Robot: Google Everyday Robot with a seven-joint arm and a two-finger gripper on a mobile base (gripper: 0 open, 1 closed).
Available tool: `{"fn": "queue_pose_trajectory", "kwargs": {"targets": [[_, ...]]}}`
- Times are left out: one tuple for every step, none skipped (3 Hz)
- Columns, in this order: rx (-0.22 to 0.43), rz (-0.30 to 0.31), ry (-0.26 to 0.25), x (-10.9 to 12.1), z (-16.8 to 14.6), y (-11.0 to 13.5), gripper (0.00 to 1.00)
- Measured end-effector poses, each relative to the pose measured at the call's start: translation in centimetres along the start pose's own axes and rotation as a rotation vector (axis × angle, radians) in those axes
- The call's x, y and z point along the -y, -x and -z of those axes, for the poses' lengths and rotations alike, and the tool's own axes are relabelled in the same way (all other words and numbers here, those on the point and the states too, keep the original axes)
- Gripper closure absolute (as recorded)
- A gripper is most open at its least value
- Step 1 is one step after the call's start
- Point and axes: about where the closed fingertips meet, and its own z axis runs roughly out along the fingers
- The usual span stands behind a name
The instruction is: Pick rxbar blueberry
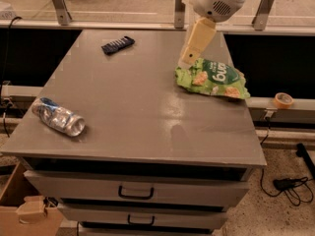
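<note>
The small flat snack bar in a dark navy-blue wrapper with pale markings, the rxbar blueberry (118,45), lies on the far left part of the grey tabletop (147,127). It sits at a slant, near the back edge, with nothing touching it. The robot's cream-coloured gripper (186,63) hangs from the white arm (216,1) at the far right of the tabletop. It points down and to the left, and its tip is just over the upper left edge of a crinkled green chip bag (212,77). Whether the gripper is open or closed cannot be told from this angle, but its tip does not touch the bag. The gripper is well apart from the blue bar, which lies to its left and a little farther back. A crushed clear plastic bottle with a blue label (59,118) lies on its side near the left edge, toward the front, away from both the bar and the bag. Under the tabletop are grey drawers with dark handles (135,192). A roll of tan tape (283,100) rests on a ledge to the right, black cables (288,183) lie on the floor, and a cardboard box (19,213) stands at the lower left.
</note>
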Motion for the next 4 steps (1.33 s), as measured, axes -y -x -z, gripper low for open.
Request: {"fn": "queue_pose_trajectory", "kwargs": {"targets": [[0.040,-0.010,-0.015,0.3,-0.7,0.4,0.00],[0.131,-0.031,-0.059,3.0,-4.0,2.4,0.00],[0.255,-0.070,-0.136,7.9,-8.2,5.5,0.00],[0.365,-0.145,-0.195,12.5,-11.8,9.3,0.00]]}}
